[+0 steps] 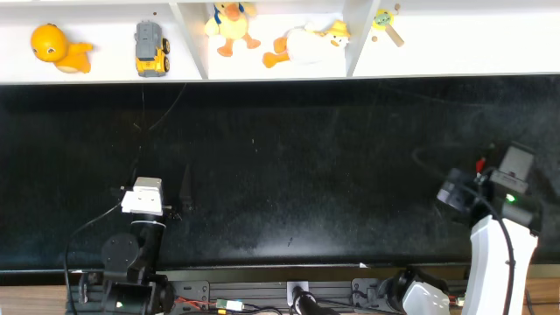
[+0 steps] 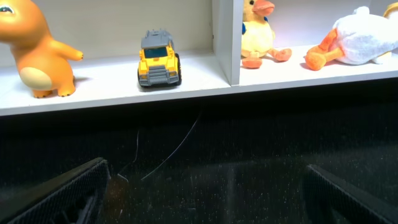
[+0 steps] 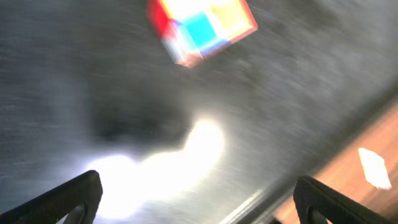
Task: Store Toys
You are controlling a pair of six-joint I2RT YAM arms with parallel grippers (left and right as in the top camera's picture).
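White shelf [image 1: 472,48] along the black counter's [image 1: 306,166] far edge has three compartments. The left one holds an orange figure [image 1: 59,48] and a yellow truck [image 1: 150,48], the middle one a seated yellow duck [image 1: 232,26] and a white duck [image 1: 306,45] on its side, and the right one a small stick toy [image 1: 387,24]. A multicoloured cube [image 3: 202,28] lies on the counter near the right end effector [image 3: 196,186], untouched. The right and left end effector [image 2: 205,180] are both spread, holding nothing.
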